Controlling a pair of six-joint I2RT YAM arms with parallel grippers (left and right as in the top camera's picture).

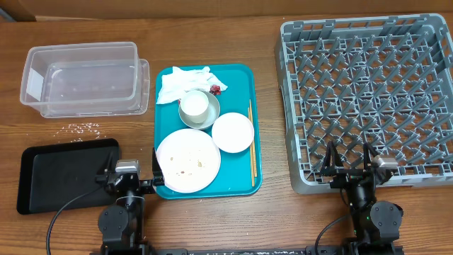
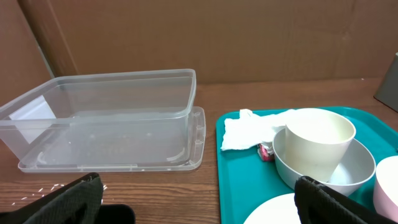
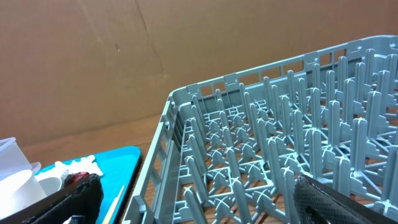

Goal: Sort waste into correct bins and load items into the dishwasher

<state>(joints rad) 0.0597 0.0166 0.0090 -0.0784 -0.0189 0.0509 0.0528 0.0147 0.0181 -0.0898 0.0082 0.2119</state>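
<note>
While the left gripper (image 1: 133, 170) and right gripper (image 1: 349, 164) both gape wide, holding nothing, the napkin (image 1: 185, 81), cup (image 1: 195, 105) and plate (image 1: 187, 160) lie on the teal tray (image 1: 241, 78).

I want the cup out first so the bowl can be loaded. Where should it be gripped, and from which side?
Probably the rim, pinched across the wall, coming from above: the cup stands upright, mouth open, inside the grey bowl, whose wall blocks its lower sides.
</note>
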